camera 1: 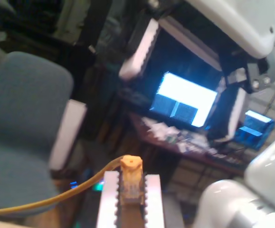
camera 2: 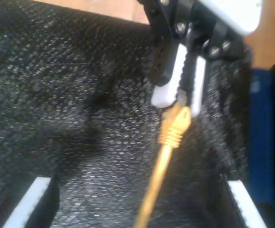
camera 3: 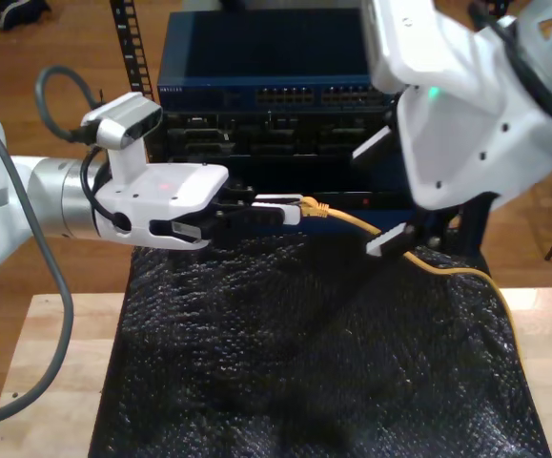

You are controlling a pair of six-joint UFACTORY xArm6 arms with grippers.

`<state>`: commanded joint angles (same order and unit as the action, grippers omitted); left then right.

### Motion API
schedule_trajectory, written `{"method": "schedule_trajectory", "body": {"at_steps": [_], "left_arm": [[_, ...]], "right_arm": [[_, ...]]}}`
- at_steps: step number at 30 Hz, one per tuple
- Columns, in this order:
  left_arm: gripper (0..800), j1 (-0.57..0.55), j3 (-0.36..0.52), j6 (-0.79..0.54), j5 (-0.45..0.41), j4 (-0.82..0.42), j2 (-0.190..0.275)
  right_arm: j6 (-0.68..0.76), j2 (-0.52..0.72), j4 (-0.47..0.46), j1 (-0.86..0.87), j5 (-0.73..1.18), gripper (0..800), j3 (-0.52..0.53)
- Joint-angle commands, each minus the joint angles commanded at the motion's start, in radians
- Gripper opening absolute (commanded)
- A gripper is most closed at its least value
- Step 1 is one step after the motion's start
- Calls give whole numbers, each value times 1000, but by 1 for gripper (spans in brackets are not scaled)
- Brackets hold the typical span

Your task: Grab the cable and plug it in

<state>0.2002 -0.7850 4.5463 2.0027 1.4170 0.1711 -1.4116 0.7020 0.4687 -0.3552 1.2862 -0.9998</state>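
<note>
My first gripper (camera 1: 131,199) is clamped on the yellow-orange cable (camera 1: 56,198), its two white toothed fingers (camera 1: 108,199) pressed against the orange boot at the cable's tip, which pokes up between them. In the second wrist view the same grip shows from the other side: the white fingers (camera 2: 168,83) pinch the plug end and the ribbed boot hangs just below them, with the cable (camera 2: 162,166) running down across a black textured mat (camera 2: 71,118).

In the exterior view, my first gripper (camera 3: 290,209) reaches in from the exterior view's left, held level above the mat (camera 3: 304,363); the cable (camera 3: 371,227) leaves its fingertips, slopes toward the exterior view's right, passes between the open white fingers (camera 3: 387,243) of my second gripper (camera 3: 380,196), and drops over the mat's far edge. My second gripper stands spread wide, and its two pads (camera 2: 30,202) show well apart in its own wrist view, touching nothing.

Behind both grippers sits a dark blue rack unit (camera 3: 266,76) with a row of ports (camera 3: 323,95) along its front. The cable's tip is near the unit's face but apart from it. The mat lies on a pale wooden table (camera 3: 56,382). The first wrist view shows a blurred, bright monitor (camera 1: 184,99) and a grey chair (camera 1: 18,128) behind the held plug.
</note>
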Motion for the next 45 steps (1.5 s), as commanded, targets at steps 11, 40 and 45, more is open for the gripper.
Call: {"method": "schedule_trajectory", "body": {"at_steps": [11,40,45], "left_arm": [[3,28,3,32,120,25,-31],[3,26,5,127,239,71,-100],[3,26,6,144,249,71,-110]], "right_arm": [[-135,140,58,-6,-124,715,103],[-381,213,207,-92,-298,722,258],[-420,212,206,-146,-387,723,293]]}}
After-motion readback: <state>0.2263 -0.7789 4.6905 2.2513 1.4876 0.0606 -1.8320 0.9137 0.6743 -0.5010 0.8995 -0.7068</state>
